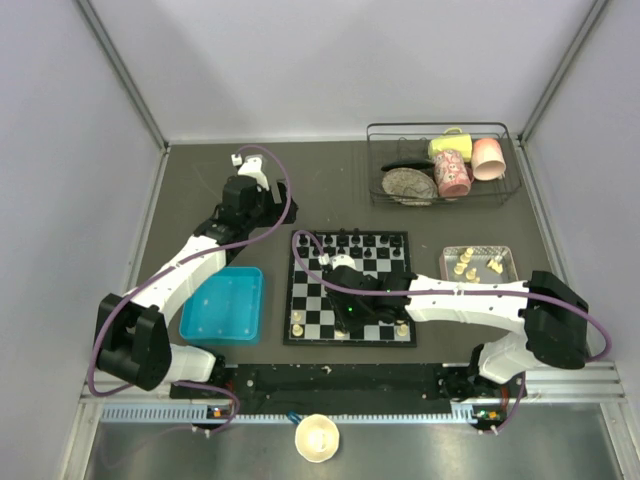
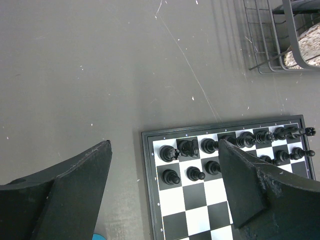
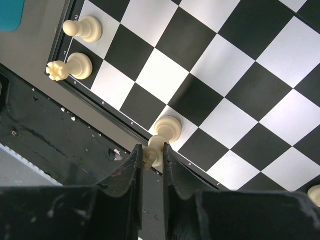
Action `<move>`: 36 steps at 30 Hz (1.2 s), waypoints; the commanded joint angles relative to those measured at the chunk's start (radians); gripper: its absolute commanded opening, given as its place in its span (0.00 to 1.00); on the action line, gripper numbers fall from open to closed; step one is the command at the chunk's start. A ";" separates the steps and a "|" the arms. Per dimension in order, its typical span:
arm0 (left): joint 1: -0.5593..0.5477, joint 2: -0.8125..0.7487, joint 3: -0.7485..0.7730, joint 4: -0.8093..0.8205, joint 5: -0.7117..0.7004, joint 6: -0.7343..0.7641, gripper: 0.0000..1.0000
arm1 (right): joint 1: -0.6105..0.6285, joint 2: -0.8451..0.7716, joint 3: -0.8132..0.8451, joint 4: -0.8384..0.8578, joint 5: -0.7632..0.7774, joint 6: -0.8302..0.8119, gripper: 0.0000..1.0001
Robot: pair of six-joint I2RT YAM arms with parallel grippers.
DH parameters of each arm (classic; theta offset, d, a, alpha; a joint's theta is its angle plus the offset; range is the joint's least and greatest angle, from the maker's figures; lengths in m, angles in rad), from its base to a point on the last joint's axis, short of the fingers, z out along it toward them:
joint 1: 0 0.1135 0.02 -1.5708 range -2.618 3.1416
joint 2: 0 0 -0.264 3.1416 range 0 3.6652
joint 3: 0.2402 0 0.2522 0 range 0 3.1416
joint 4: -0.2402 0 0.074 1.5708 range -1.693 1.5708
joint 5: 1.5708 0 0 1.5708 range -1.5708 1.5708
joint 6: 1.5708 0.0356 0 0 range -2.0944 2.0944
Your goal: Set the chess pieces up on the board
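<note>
While the right tool (image 3: 151, 151) pinches a cream piece (image 3: 167, 129) on the near rank of the board (image 3: 165, 75), few others stand placed; several wait in the pinkish tray (image 1: 480, 252), and the left tool (image 2: 165, 145) hangs spread.

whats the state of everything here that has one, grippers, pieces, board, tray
left gripper, fingers open, over the table by the board's far corner
right gripper, fingers shut on a cream piece at the board's near edge
board, flat, only partly set
black pieces, upright in the two far rows
corner cream pieces, upright on the board
grey tray, holds loose cream pieces
</note>
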 commanded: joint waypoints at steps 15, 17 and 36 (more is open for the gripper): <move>0.004 0.004 0.001 0.043 0.012 -0.008 0.91 | 0.013 -0.008 0.001 -0.018 0.018 -0.002 0.04; 0.003 0.003 0.000 0.043 0.010 -0.009 0.91 | 0.013 -0.008 0.001 -0.021 0.020 -0.002 0.04; 0.004 0.004 -0.002 0.045 0.014 -0.012 0.91 | 0.013 -0.019 0.001 -0.044 0.033 -0.002 0.01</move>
